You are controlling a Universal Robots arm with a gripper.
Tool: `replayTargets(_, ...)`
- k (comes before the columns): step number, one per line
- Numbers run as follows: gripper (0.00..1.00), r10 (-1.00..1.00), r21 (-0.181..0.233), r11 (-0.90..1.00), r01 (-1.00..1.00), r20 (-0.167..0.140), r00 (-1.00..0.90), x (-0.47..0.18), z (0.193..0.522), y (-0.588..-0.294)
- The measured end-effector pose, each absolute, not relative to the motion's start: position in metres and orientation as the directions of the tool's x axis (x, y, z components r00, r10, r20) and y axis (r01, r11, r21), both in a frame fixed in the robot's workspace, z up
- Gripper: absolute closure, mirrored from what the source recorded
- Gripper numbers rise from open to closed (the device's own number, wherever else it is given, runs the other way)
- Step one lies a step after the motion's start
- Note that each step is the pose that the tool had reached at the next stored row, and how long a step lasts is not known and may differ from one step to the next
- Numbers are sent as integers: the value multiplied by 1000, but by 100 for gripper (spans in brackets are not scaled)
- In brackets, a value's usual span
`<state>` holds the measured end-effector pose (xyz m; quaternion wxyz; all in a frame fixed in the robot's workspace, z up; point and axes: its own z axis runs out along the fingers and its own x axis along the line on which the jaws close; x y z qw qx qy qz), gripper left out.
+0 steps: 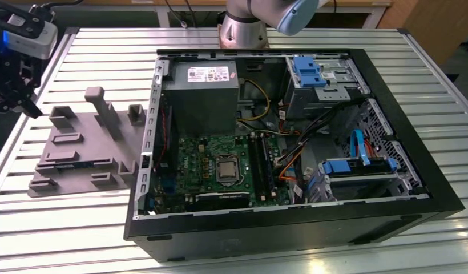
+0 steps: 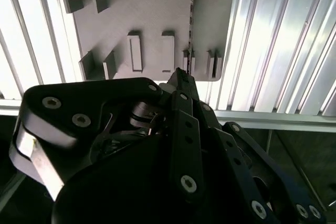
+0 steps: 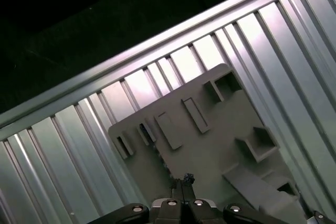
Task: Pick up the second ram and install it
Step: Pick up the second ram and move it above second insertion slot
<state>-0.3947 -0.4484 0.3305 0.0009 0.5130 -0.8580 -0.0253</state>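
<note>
I had the black jointed hand (image 2: 181, 74) closed on nothing above the grey moulded plastic holder (image 2: 152, 14), where the second ram (image 2: 192, 19), a thin dark stick, stood edge-on in a slot, so I judged a clean pickup needed the hand opened and squared across it.

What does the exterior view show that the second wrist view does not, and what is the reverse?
Exterior view, of the two: the open computer case with its green motherboard, and the arm's base. Second wrist view, of the two: a thin dark edge standing in a slot of the gray fixture, likely the second ram. Both: the gray fixture, the slatted table and the gripper, near the fixture.
</note>
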Motion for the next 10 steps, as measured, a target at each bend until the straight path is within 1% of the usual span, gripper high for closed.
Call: replayTargets(10, 89, -919, 44, 393, -918, -24, -394, -395, 330, -448)
